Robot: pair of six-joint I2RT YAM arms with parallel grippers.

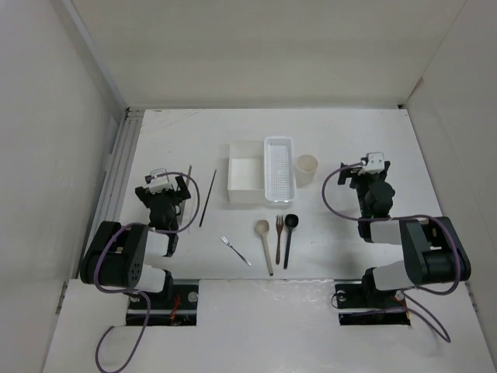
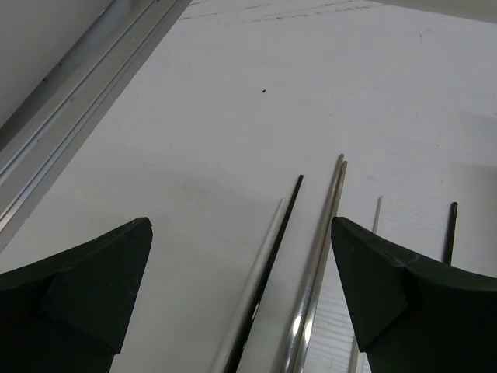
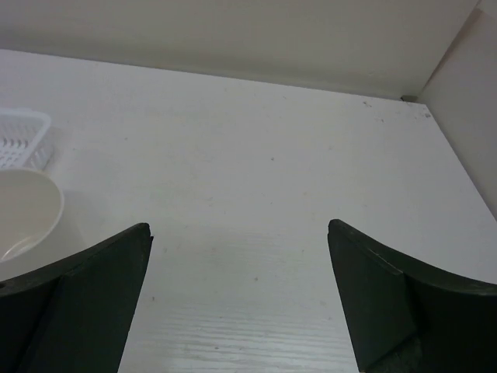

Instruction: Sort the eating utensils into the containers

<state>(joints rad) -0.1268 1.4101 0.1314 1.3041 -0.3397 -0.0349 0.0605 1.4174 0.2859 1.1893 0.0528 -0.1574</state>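
Note:
In the top view the utensils lie at the table's front centre: a small silver fork [image 1: 235,250], a pale wooden spoon [image 1: 265,239], a brown wooden fork [image 1: 279,231] and a black spoon [image 1: 289,233]. A dark chopstick [image 1: 207,198] lies left of the white square box [image 1: 245,180]. Beside the box stand the perforated tray [image 1: 279,167] and the beige cup [image 1: 307,169]. My left gripper [image 1: 169,189] [image 2: 241,225] is open, low over a dark-and-pale chopstick pair [image 2: 268,260] and shiny chopsticks [image 2: 318,256]. My right gripper [image 1: 373,175] [image 3: 237,227] is open over bare table, right of the cup [image 3: 23,214].
A metal rail [image 2: 70,109] runs along the table's left edge near my left gripper. White walls enclose the table on the left, back and right. A corner of the tray [image 3: 23,136] shows behind the cup in the right wrist view.

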